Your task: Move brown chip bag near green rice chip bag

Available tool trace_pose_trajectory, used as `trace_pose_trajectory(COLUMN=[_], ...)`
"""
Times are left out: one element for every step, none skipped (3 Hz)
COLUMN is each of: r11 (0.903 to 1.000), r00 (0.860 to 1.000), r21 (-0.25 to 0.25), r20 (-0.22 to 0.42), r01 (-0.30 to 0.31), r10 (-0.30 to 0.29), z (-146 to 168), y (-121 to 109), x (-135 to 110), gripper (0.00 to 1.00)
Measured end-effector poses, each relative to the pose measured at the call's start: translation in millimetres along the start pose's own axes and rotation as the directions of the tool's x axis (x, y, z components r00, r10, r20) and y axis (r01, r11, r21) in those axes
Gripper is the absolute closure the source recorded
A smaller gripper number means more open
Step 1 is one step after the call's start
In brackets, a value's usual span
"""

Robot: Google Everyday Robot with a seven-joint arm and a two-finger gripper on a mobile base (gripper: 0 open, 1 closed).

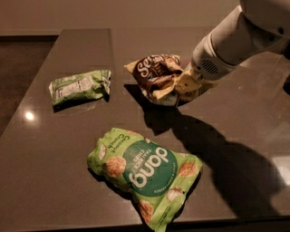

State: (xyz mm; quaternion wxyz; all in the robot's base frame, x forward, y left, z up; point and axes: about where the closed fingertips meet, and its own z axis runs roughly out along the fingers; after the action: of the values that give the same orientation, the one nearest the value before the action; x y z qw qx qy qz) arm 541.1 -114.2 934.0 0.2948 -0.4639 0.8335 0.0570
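- Camera view: crumpled brown chip bag (156,74), far centre, is pinched at 3 o'clock by the gripper (186,84).
- Bare desk (68,149) is left toward the green rice chip bag (145,174) at 6 o'clock.

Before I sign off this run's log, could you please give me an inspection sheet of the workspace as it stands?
Surface: dark glossy table.
Job's things: brown chip bag, crumpled, at the far middle; green rice chip bag lying flat near the front edge, apart from it.
Clutter: small pale green bag at the left.
Gripper: gripper at the brown chip bag's right end, shut on it.
Cables: nothing seen.
Surroundings: pale wall behind the table; dark floor at the left.
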Motion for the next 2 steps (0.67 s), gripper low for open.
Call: trace_pose_trajectory(r11=[0.9973,0.9947], r00=[0.998,0.995], r21=[-0.030,-0.033], r20=[0.008,0.017], r01=[0.067,0.097], r10=[-0.066,-0.096], z=[-14.3,-28.4], y=[23.8,37.6], x=[0.4,7.8], gripper=[0.82,0.59])
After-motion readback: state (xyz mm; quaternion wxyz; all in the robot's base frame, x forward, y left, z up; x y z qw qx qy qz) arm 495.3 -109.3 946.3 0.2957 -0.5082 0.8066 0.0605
